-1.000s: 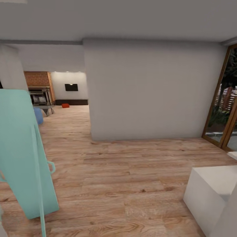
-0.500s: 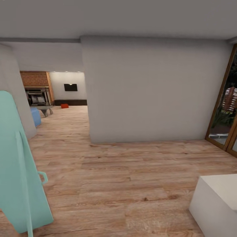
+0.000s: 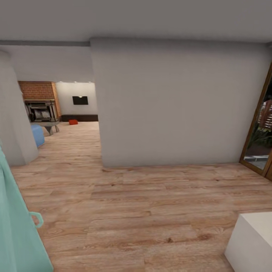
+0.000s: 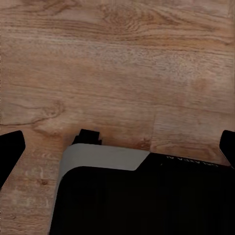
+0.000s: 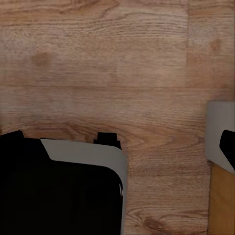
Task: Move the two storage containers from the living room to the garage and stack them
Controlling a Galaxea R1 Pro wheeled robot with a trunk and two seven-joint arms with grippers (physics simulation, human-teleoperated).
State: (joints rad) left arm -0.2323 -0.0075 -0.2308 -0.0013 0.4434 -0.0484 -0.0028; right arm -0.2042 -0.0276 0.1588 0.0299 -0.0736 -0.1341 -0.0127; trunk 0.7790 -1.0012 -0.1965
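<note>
Far off through the opening on the left lies the living room, with its red-brick fireplace [image 3: 37, 90], black wall TV [image 3: 80, 100] and low dark cabinet [image 3: 81, 118]. One small orange-red storage container [image 3: 73, 122] sits on the wood floor in front of that cabinet; the second one is out of view. In the left wrist view my left gripper [image 4: 117, 149] is open above the plank floor, its dark fingertips [image 4: 10, 152] at the picture's two sides. My right gripper [image 5: 120, 144] is open over the same floor, with nothing between its fingers.
A broad pale grey wall [image 3: 177, 102] stands straight ahead, with a grey pillar [image 3: 15, 124] at the left. A tall teal object [image 3: 15, 230] leans close at the near left. A white block [image 3: 251, 241] sits near right, by a wood-framed glass door [image 3: 260, 139]. A blue seat [image 3: 37, 135] stands beside the passage.
The whole view has shifted: the camera has moved, so the teal object slides off to the left and the white block to the lower right. Both grippers stay as they were.
</note>
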